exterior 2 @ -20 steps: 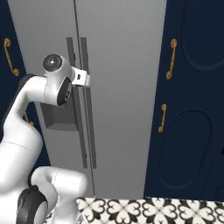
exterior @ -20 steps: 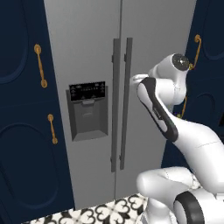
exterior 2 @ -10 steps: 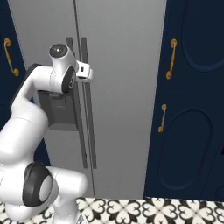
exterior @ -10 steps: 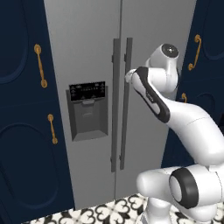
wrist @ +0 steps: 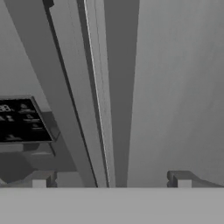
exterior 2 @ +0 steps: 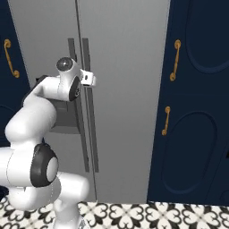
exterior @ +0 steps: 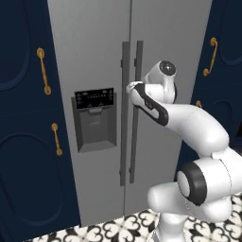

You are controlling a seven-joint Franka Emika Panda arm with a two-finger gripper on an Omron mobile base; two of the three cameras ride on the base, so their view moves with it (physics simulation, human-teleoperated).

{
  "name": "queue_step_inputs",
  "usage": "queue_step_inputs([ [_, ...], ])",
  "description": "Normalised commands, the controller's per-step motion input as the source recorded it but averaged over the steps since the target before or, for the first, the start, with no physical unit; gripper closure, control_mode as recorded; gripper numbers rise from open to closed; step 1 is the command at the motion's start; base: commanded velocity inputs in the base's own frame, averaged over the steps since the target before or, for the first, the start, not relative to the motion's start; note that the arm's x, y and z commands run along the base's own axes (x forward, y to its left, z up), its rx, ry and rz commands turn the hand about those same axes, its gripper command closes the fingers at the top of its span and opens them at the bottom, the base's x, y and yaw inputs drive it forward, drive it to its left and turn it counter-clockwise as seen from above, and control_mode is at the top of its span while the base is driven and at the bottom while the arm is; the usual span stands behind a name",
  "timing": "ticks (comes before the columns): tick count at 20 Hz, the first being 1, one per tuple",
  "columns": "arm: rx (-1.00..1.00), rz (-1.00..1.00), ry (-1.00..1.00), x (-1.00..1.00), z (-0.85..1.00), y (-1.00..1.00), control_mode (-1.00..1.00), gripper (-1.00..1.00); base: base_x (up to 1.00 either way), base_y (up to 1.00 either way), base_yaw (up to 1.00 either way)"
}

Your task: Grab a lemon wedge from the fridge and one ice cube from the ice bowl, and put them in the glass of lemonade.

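The tall grey fridge (exterior: 94, 52) (exterior 2: 129, 62) (wrist: 175, 87) stands with both doors shut. Its two long vertical handles (exterior: 131, 113) (exterior 2: 86, 129) run side by side down the middle. My gripper (exterior: 132, 88) (exterior 2: 92, 79) (wrist: 110, 181) is open, right in front of the upper part of the handles. In the hand view the right door's handle (wrist: 99, 96) rises between my wide-set fingertips (wrist: 40, 180), with nothing gripped. The black dispenser panel (exterior: 95, 118) (wrist: 19, 122) sits on the left door. The lemon wedge, ice bowl and glass of lemonade are out of view.
Navy cabinets with brass handles flank the fridge on the left (exterior: 23, 108) and on the right (exterior 2: 197, 103) (exterior: 222, 56). Black-and-white patterned floor tiles (exterior 2: 143, 214) lie at the fridge's foot. My own arm's elbow (exterior: 203, 127) bulks out before the right door.
The arm has stretched forward and the hand has closed in on the fridge handles, from beside the right door to right at them. The jaws stay open.
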Motion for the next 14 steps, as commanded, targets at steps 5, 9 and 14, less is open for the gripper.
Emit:
queue_step_inputs([
  [5, 0.0, 0.0, -0.01, 0.22, 0.0, -0.15, -1.0, -1.0, 0.0, 0.0, 0.0],
  [9, 0.0, 0.0, 0.0, 0.31, 0.0, -0.07, -1.0, -1.0, 0.0, 0.0, 0.0],
  [14, 0.0, 0.0, 0.0, 0.53, -0.29, 0.0, -1.0, -1.0, 0.0, 0.0, 0.0],
])
